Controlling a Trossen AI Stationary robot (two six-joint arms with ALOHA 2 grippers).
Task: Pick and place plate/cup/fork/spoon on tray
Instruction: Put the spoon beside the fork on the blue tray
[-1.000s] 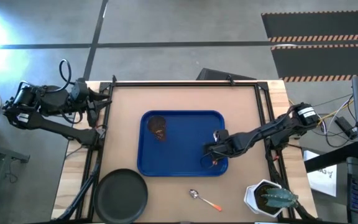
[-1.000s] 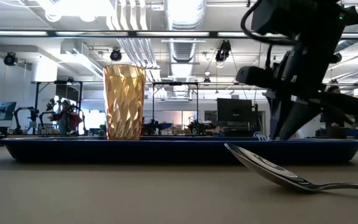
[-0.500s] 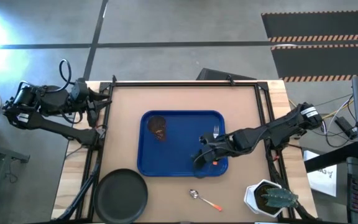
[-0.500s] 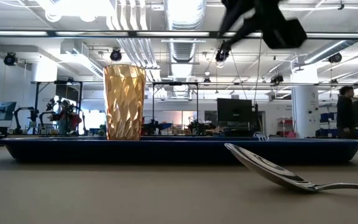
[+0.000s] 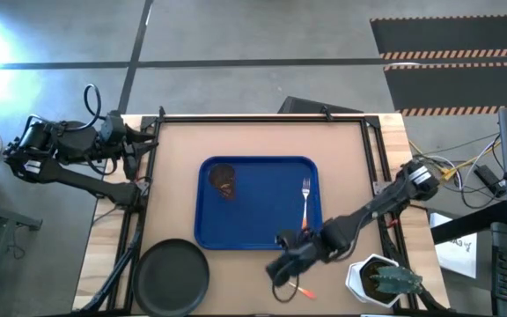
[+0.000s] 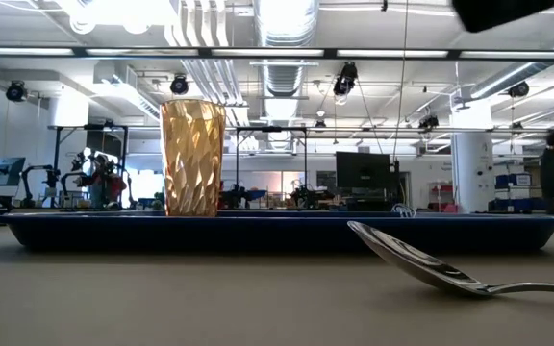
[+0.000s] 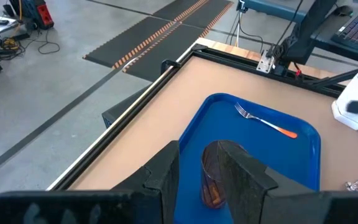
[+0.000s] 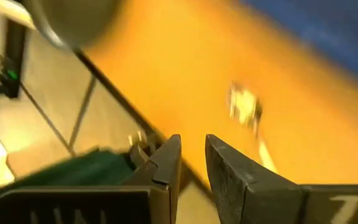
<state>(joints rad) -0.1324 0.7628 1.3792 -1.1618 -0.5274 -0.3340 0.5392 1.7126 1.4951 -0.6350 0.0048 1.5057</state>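
Note:
The blue tray (image 5: 258, 220) lies mid-table. The amber cup (image 5: 223, 180) stands on its left part and also shows in the low view (image 6: 192, 159). The fork (image 5: 305, 195) lies flat on the tray's right part. The spoon's orange handle (image 5: 304, 290) lies on the table in front of the tray; its bowl shows in the low view (image 6: 407, 259). My right gripper (image 5: 276, 275) hovers over the spoon's bowl end, fingers a narrow gap apart (image 8: 193, 149), holding nothing. The black plate (image 5: 172, 275) lies at the near left. My left gripper (image 5: 139, 145) waits at the far left, narrowly open (image 7: 199, 155).
A white pot with a green plant (image 5: 381, 280) stands at the near right corner, close to my right arm. A black frame runs around the table's edge (image 5: 262, 117). Bare table lies between the plate and the spoon.
My right gripper has risen off the tray's right part and swung toward the table's near edge, ending over the spoon. The fork stays behind, lying flat on the tray. In the low view the arm has gone up almost out of the picture.

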